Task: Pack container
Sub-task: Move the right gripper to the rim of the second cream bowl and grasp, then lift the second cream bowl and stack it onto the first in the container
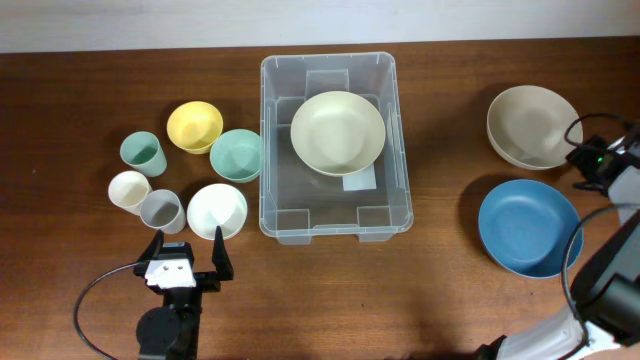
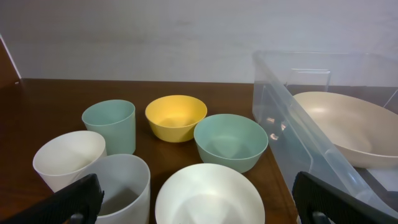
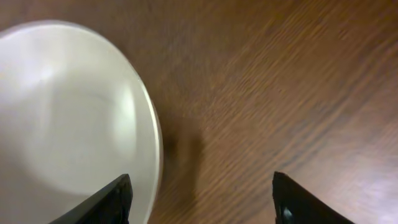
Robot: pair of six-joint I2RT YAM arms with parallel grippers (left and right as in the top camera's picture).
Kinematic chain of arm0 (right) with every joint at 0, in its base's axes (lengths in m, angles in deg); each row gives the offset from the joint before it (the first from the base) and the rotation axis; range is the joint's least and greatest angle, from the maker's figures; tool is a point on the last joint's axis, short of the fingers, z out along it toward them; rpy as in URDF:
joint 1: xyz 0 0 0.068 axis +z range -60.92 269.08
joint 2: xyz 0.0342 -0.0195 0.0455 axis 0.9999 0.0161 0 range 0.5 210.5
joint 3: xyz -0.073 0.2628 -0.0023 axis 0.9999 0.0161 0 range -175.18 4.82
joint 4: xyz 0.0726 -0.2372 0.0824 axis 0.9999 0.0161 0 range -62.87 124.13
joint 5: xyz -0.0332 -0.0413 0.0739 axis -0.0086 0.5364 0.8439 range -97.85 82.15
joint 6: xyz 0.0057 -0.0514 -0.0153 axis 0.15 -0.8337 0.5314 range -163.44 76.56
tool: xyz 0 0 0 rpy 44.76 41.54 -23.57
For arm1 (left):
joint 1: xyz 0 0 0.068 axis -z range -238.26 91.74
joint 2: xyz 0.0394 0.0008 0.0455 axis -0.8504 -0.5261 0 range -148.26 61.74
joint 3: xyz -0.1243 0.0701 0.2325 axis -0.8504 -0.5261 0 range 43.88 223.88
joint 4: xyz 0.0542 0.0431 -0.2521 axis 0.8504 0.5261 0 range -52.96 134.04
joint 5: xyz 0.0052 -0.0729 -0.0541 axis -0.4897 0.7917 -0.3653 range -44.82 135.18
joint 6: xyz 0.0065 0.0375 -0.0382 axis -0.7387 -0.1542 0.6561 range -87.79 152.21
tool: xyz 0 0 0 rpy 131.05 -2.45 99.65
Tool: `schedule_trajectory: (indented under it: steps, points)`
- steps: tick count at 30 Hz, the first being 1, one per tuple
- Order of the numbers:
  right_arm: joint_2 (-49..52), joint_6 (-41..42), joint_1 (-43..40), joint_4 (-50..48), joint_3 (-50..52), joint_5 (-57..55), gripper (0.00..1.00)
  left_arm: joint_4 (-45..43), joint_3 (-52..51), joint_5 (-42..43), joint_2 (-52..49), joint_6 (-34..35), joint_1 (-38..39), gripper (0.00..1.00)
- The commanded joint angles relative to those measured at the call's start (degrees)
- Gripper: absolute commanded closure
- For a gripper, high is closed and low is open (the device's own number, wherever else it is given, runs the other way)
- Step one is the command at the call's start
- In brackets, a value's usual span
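Starting on your left: the left gripper (image 1: 188, 250) sits raised at the near table edge with its fingers spread wide and nothing between them. It's aimed at the small stuff. That's a pale green plastic cup (image 1: 143, 152), a cream cup (image 1: 129, 190) and a translucent grey cup (image 1: 161, 210), then a small yellow bowl (image 1: 194, 126), a mint green bowl (image 1: 236, 154) and a small white bowl (image 1: 217, 210) nearest the fingers. My guess is they're bunched there so that arm can reach each one without stretching.

The large clear rectangular plastic container (image 1: 265, 150) stands dead centre, just right of the mint bowl, probably so both arms can drop into it. A wide cream bowl (image 1: 338, 132) is already lying in its far half, partly over the white label (image 1: 360, 180) on the floor (the near half is bare).

On the right, well apart from the bin, there's a big beige bowl (image 1: 533, 125) and a big blue bowl (image 1: 528, 227) nearer you. The right gripper (image 3: 202, 202) hangs over the beige bowl's rim, fingers partly open and holding nothing. It looks lined up to pinch that rim.

The table (image 1: 450, 290) is dark brown wood grain and a bit glossy, so bowls may slide. Behind it there's just a plain pale wall (image 2: 124, 37).
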Motion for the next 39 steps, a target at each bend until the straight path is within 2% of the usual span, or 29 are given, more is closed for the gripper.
schedule_trajectory:
  steps: [1, 9, 12, 17, 19, 22, 28, 32, 36, 39]
  points:
    - [3.4, -1.7, 0.1, -2.0, -0.7, 6.3, 0.32, -0.2, -0.5, 0.6, 0.0, -1.1, -0.3, 0.00]
    - [6.3, -2.5, 0.4, -5.2, -0.7, 10.2, 0.34, -0.2, -0.5, 0.6, 0.0, -1.1, -0.3, 0.00]
    - [6.6, -2.3, 0.7, -5.6, -0.7, 9.6, 0.44, -0.2, -0.5, 0.6, 0.0, -1.1, -0.3, 0.01]
    - [7.6, -1.8, 2.0, -5.5, -0.7, 5.2, 0.51, -0.2, -0.5, 0.6, 0.0, -1.1, -0.3, 0.01]
    - [7.7, -1.7, 2.6, -5.5, -0.7, 4.7, 0.61, -0.2, -0.5, 0.6, 0.0, -1.1, -0.3, 0.01]
    - [7.7, -1.6, 3.3, -5.7, -0.7, 4.2, 0.67, -0.2, -0.5, 0.6, 0.0, -1.1, -0.3, 0.01]
    - [7.7, 1.4, 3.5, -5.5, -0.7, 2.7, 0.89, -0.2, -0.5, 0.6, 0.0, -1.1, -0.3, 0.01]
    - [7.7, 1.4, 3.5, -5.6, -0.7, 2.7, 0.96, -0.2, -0.5, 0.6, 0.0, -1.1, -0.3, 0.00]
    - [7.6, 1.4, 3.5, -7.1, -0.8, 3.1, 0.96, -0.2, -0.5, 0.6, 0.0, -1.1, -0.3, 0.01]
    - [6.5, -1.1, 3.5, -8.1, -1.8, 7.7, 0.96, -0.2, -0.5, 0.6, 0.0, -1.1, -0.3, 0.00]
